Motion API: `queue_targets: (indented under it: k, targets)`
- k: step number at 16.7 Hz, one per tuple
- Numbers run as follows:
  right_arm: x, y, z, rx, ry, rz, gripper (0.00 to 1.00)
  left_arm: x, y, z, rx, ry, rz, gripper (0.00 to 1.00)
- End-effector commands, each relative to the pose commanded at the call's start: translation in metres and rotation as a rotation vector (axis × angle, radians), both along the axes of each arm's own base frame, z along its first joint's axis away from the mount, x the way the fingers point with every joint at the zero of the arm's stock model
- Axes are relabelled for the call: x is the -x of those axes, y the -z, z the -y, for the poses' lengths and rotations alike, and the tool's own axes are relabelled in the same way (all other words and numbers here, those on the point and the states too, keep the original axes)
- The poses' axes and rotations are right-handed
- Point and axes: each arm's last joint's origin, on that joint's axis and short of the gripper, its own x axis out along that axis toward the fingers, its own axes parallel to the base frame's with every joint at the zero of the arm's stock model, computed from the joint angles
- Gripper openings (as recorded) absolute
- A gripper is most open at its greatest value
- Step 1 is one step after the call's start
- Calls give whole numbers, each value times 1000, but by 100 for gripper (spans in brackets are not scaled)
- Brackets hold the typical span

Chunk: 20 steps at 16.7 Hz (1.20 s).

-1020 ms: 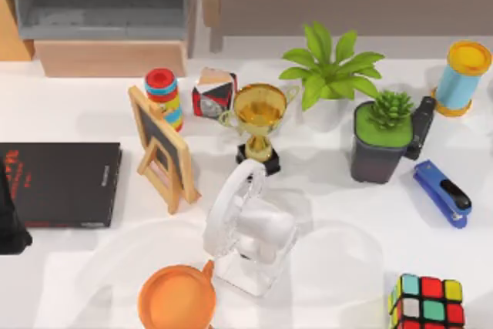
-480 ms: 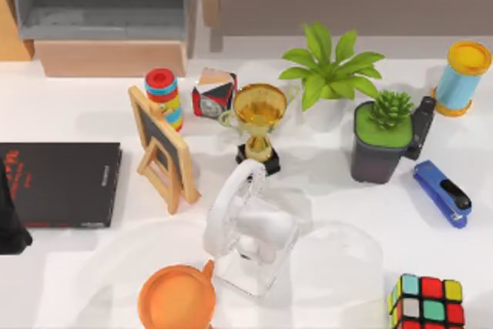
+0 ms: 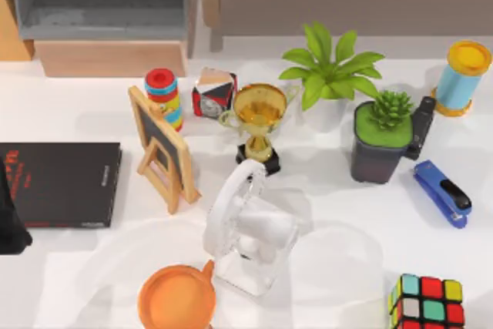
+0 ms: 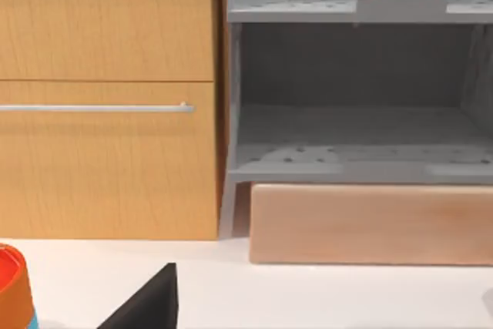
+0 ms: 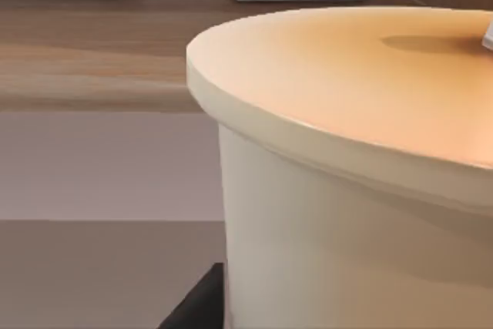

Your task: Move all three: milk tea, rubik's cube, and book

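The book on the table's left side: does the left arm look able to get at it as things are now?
Probably yes. The book lies flat near the table's left edge, nothing lying on it, and the left arm's dark part sits right at its corner. The chalkboard stands apart to the right, so nothing seems to block the way.

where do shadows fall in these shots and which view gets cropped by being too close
Top view: soft pale shadows spread over the white table around the white fan and beside the black book. Right wrist view: a cream cup with an orange lid sits so close its edges are cut off. Left wrist view: the grey shelf recess is shaded.
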Motion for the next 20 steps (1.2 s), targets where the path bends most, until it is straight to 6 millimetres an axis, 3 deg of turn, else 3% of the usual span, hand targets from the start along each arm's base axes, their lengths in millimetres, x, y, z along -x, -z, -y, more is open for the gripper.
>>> queue_targets:
  k: [3,4,13,20]
  targets:
    - [0,0,0,0,0,0,98,0,0,0,0,0,0,100]
    - [0,0,0,0,0,0,100,0,0,0,0,0,0,100]
    - [1,0,0,1,-1,2,100,0,0,0,0,0,0,100]
    - [30,0,-1,0,-1,0,100,0,0,0,0,0,0,100]
